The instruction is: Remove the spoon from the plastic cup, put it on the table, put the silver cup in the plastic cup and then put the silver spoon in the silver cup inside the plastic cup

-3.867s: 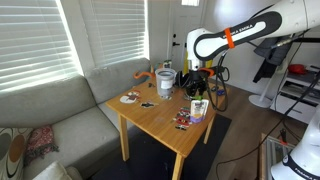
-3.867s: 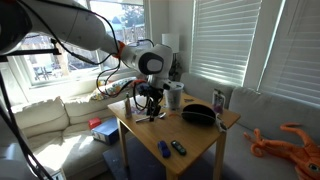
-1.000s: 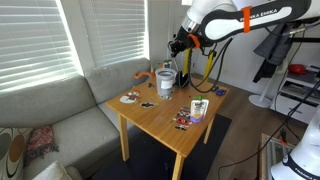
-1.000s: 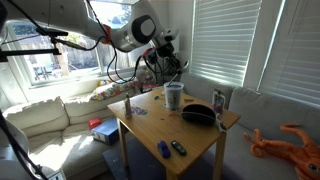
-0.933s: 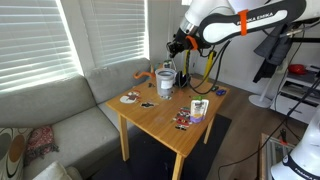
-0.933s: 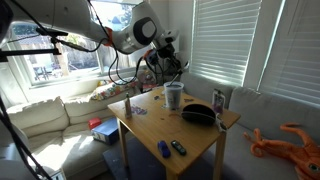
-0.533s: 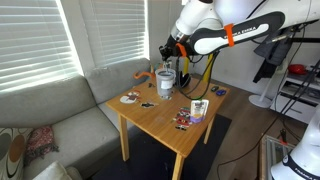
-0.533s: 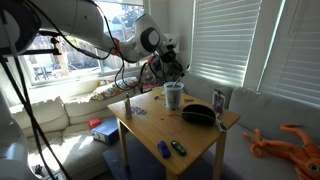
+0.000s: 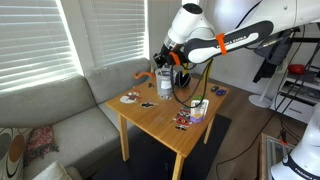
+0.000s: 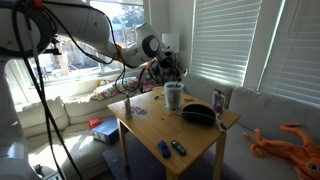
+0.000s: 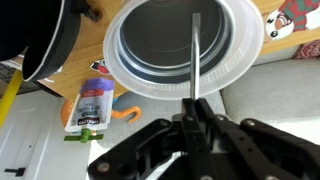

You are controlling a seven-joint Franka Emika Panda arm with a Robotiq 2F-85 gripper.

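Note:
From above, the wrist view shows the whitish plastic cup (image 11: 113,60) with the dark silver cup (image 11: 155,45) nested inside it. My gripper (image 11: 195,108) is shut on the thin silver spoon (image 11: 195,55), whose shaft points straight at the silver cup's mouth. How deep its end sits I cannot tell. In both exterior views the gripper (image 9: 167,62) (image 10: 172,72) hangs just above the plastic cup (image 9: 165,87) (image 10: 174,96), which stands near the back of the light-wood table (image 9: 160,118) (image 10: 148,127).
A black bowl-like thing (image 10: 200,115) (image 11: 45,45) lies close beside the cup. A small food pouch and some flat stickers (image 9: 143,76) are on the table. A grey sofa (image 9: 60,125) and blinds border it.
The arm has gone up and toward the cup, carrying the spoon from low over the table to just over the cup's mouth. The cups have not moved.

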